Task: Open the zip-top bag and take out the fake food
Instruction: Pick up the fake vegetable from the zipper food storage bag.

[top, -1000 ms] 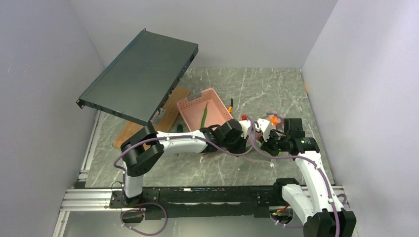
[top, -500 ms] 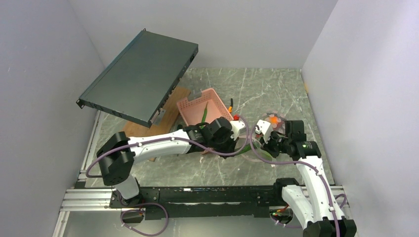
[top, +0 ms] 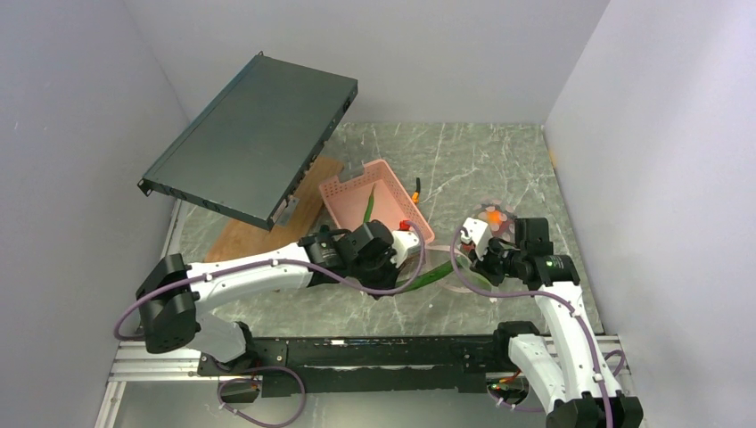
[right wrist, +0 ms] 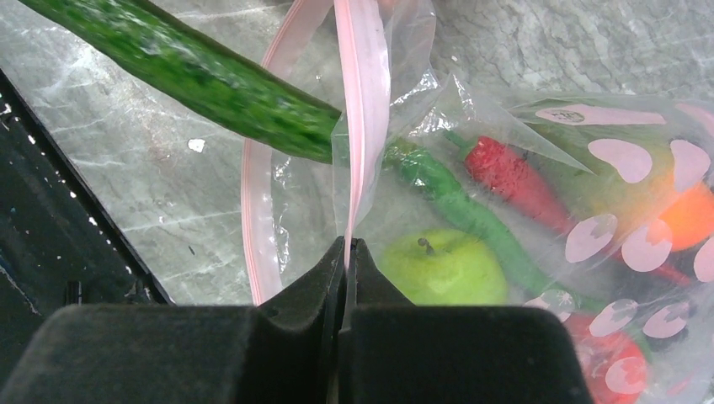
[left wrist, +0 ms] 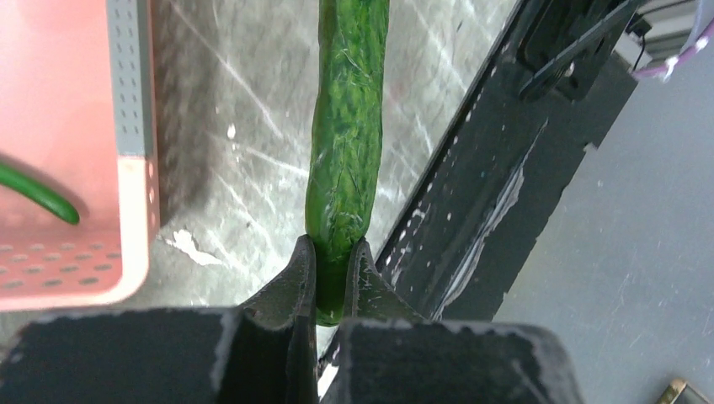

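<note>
My left gripper (left wrist: 333,252) is shut on the near end of a long green cucumber (left wrist: 347,126), held above the table. In the top view the left gripper (top: 403,278) is left of the bag and the cucumber (top: 437,275) reaches back to the bag's mouth. My right gripper (right wrist: 347,244) is shut on the pink zip strip (right wrist: 362,101) of the clear zip-top bag (right wrist: 505,126), whose mouth is open. The cucumber's far tip (right wrist: 194,76) is at the mouth. Inside lie a lime-green apple (right wrist: 442,269), a green pod (right wrist: 455,202), a red piece (right wrist: 514,181) and an orange piece (right wrist: 690,215).
A pink perforated basket (top: 343,192) stands behind the left gripper, with a green pod (top: 368,207) in it. A dark flat box (top: 254,134) leans tilted at the back left above a wooden board (top: 258,234). The black rail (top: 357,352) runs along the near edge.
My left arm has drawn back to the left with the green cucumber, pulling it out of the bag. My right gripper has kept its hold on the zip strip.
</note>
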`<state>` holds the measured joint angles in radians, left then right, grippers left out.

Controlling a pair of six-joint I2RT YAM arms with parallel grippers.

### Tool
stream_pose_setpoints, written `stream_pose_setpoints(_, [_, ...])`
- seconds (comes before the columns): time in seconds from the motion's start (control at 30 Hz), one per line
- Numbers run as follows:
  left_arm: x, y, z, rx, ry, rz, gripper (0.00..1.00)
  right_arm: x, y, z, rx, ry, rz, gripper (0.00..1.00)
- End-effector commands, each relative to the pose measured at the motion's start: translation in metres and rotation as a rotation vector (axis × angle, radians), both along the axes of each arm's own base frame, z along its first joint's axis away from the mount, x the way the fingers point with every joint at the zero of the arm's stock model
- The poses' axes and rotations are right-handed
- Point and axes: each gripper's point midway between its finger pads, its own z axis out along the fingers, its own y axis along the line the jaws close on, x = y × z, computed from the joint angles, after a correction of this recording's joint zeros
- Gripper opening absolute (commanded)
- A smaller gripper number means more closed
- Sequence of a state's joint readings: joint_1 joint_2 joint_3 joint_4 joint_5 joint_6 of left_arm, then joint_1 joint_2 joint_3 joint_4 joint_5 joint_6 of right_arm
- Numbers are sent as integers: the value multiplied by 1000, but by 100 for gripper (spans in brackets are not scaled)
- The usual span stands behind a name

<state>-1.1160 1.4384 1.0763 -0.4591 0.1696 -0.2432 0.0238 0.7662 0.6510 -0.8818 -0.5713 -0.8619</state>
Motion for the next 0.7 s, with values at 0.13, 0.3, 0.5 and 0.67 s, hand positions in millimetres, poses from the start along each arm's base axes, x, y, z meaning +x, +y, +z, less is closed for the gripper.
stream_pose_setpoints(0.13, [-25,34,9,2,17,-49,0,0,1,11,24,-52,14,0])
stream_pose_setpoints(0.3, [-37,52,24,-29,15,-57,0,-1,0,14,27,-65,11,0])
stream_pose_setpoints(0.5, [-53,69,48,-143,15,-54,0,-3,0,16,30,-75,21,0])
stream_pose_setpoints(0.67, [-56,80,61,-229,9,13,0,-5,1,18,30,-90,32,0])
